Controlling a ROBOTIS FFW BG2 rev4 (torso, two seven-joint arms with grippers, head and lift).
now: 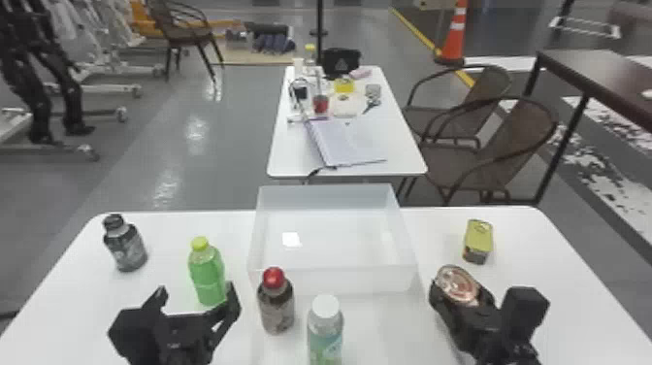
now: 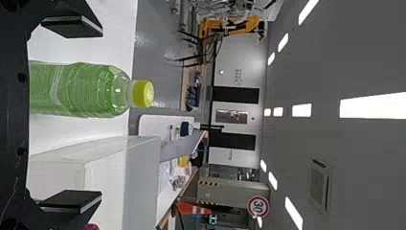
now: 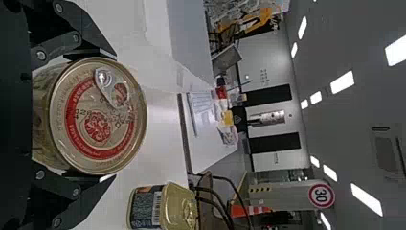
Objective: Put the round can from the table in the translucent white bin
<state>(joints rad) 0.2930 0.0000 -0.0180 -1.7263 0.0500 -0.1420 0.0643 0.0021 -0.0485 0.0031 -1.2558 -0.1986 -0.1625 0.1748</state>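
We are at the carrying step, as we judge it: the can point(image 1: 456, 284) is at the lower right of the head view, between the fingers of the right gripper point(image 3: 115, 116), which are closed against both its sides. Whether its base is clear of the table point(image 1: 548, 310), we cannot tell. The bin point(image 1: 334, 280) stands at the centre of the frame, so the can is still to go in.

Next we would make sure of the lift, raise the can above the bin's right wall, bring it leftward in the frame, lower it inside and only then part the fingers. Too low a path could catch that wall. We would swing away from the tin point(image 1: 478, 242) at right.

At the lower left, the left gripper point(image 1: 197, 291) has its fingers apart near the green bottle point(image 1: 207, 276); we need nothing from it.
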